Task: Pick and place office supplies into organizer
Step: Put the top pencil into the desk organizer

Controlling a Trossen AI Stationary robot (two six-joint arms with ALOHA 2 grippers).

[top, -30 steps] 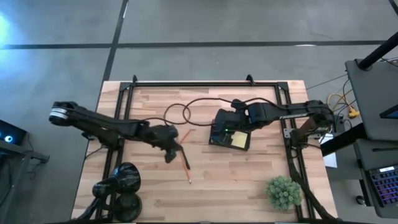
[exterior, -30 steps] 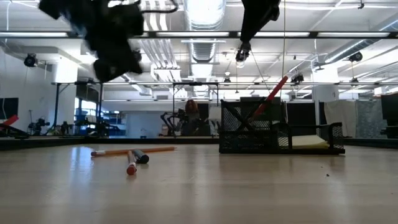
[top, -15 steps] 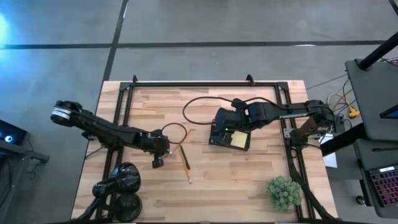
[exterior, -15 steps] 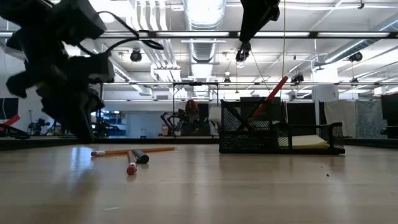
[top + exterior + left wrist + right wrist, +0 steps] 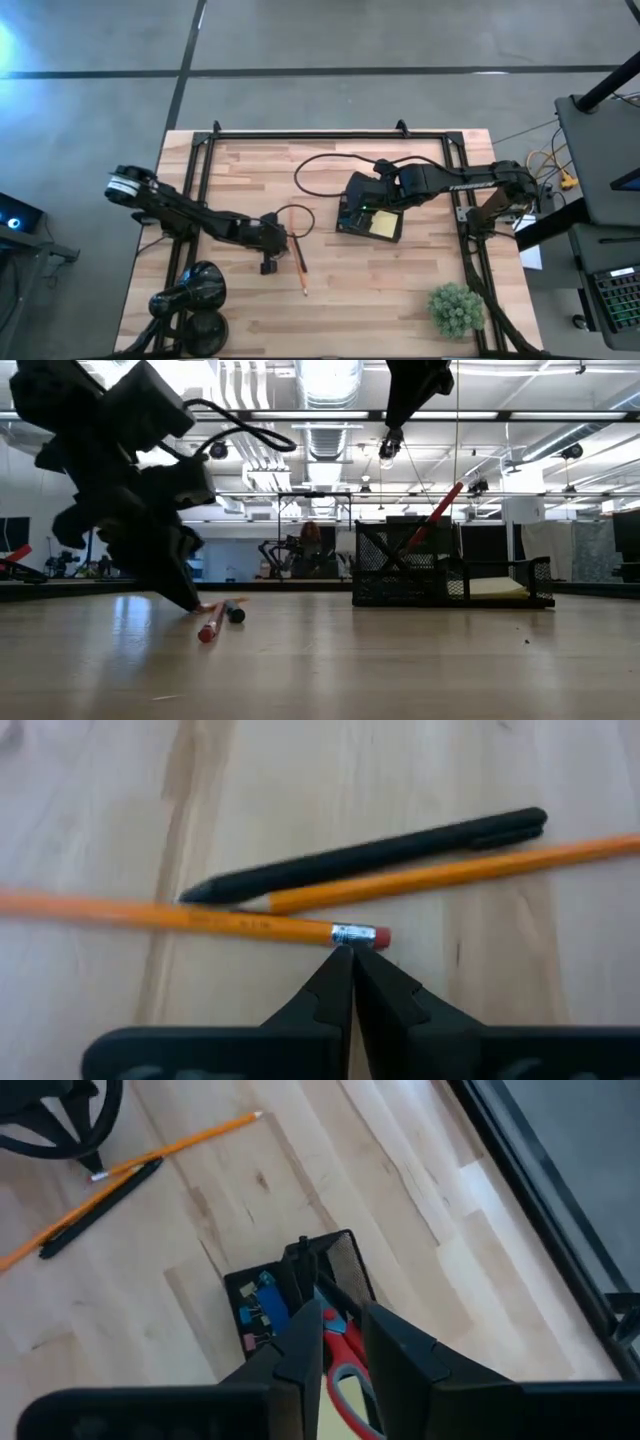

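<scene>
A: What is the organizer (image 5: pixel 368 208) holding?

B: It is sitting right of the table's (image 5: pixel 380 280) centre. One mesh compartment is holding the red-handled scissors (image 5: pixel 345 1365), which are leaning with a handle rising above the rim, and small blue clips (image 5: pixel 262 1306); the other is holding the yellow note pad (image 5: pixel 384 224).

A: How are the loose items lying?

B: Two orange pencils (image 5: pixel 190 917) and a dark pen (image 5: pixel 370 855) are lying flat on the wood left of the organizer. In the left wrist view the pen and one pencil are running almost parallel, while the other pencil is presenting its eraser end to the fingertips.

A: And the grippers?

B: The left gripper (image 5: pixel 352 960) is pressing its fingers fully together, gripping nothing, its tips just beside that eraser. The right gripper (image 5: pixel 335 1335) is hovering over the organizer, fingers slightly parted high above a scissor handle; whether it is gripping cannot be told.
</scene>
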